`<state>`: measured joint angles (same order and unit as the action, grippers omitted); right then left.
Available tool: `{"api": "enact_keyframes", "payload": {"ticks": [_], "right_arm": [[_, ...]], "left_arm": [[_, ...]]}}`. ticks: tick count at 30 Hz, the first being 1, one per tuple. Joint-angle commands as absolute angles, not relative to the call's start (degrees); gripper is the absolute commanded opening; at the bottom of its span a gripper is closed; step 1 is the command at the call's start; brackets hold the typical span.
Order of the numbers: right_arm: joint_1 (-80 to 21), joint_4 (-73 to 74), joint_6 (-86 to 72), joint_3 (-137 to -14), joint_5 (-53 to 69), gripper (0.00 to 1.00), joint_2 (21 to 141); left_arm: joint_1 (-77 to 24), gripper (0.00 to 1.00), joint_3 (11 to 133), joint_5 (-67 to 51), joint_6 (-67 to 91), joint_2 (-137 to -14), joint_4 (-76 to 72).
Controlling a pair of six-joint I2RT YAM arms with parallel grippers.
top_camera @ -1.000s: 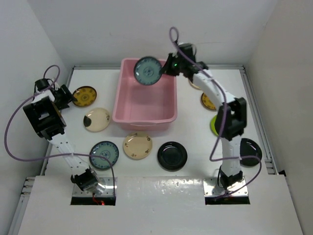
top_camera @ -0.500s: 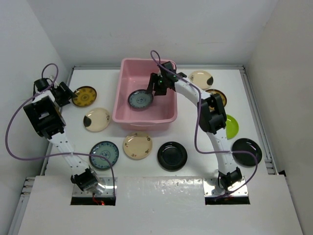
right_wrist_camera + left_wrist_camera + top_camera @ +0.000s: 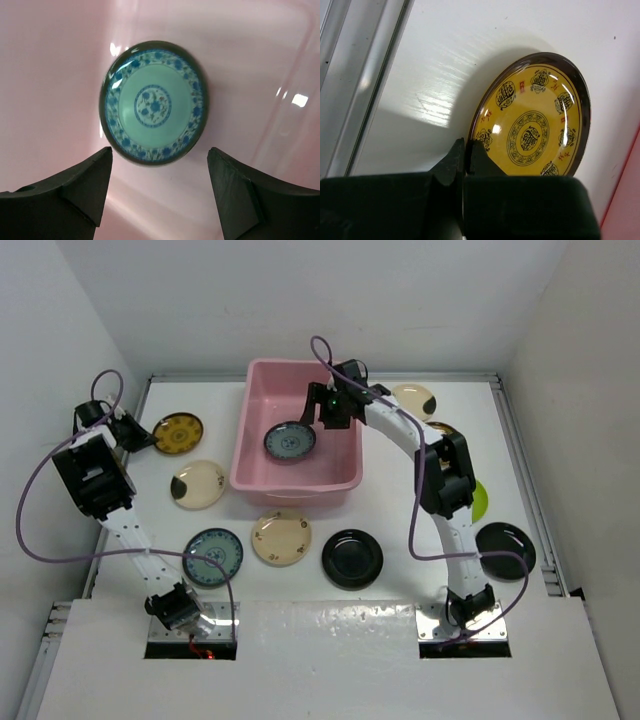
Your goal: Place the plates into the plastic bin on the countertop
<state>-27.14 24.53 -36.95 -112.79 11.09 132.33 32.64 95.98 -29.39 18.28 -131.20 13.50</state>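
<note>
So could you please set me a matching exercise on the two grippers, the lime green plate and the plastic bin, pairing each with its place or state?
Column A
1. left gripper
2. right gripper
3. lime green plate
4. plastic bin

Column B
a. open, over the teal-blue plate
b. partly hidden behind the right arm
c. shut on the rim of the mustard-yellow plate
d. pink, with one plate lying inside

Pairs: 1-c, 2-a, 3-b, 4-d
</note>
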Motion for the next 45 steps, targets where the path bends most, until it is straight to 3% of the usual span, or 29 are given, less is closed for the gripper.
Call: {"api": "enact_keyframes", "payload": {"ticks": [1,9,20,28,35,40,45], "right_arm": [[-26.89,22.59,-35.6,-110.4,10.11,0.76,125.25],[-25.58,21.27,-33.57,-103.74,9.85,0.76,118.31],[-22.68,19.42,-34.36,-94.49,10.19,0.76,111.1],[-21.62,17.67,-34.54,-91.23,11.16,0.76,108.72],[-20.83,17.67,-34.98,-90.62,12.22,0.76,108.37],[-18.37,14.87,-38.4,-87.19,14.32,0.76,105.92],[-14.69,13.97,-38.76,-81.74,13.28,0.76,100.73]], "left_arm": [[31.2,0.0,96.06,-26.19,16.52,-134.74,17.84],[31.2,0.0,96.59,-34.36,14.85,-129.73,16.44],[28.83,0.0,96.68,-32.0,13.28,-119.28,15.64],[26.02,0.0,104.05,-27.34,9.49,-113.74,19.94],[23.74,0.0,117.48,-29.16,9.49,-111.53,27.57],[13.82,0.0,120.23,-32.78,6.07,-108.72,34.09],[1.43,0.0,111.01,-28.41,-2.63,-107.58,37.0]]}}
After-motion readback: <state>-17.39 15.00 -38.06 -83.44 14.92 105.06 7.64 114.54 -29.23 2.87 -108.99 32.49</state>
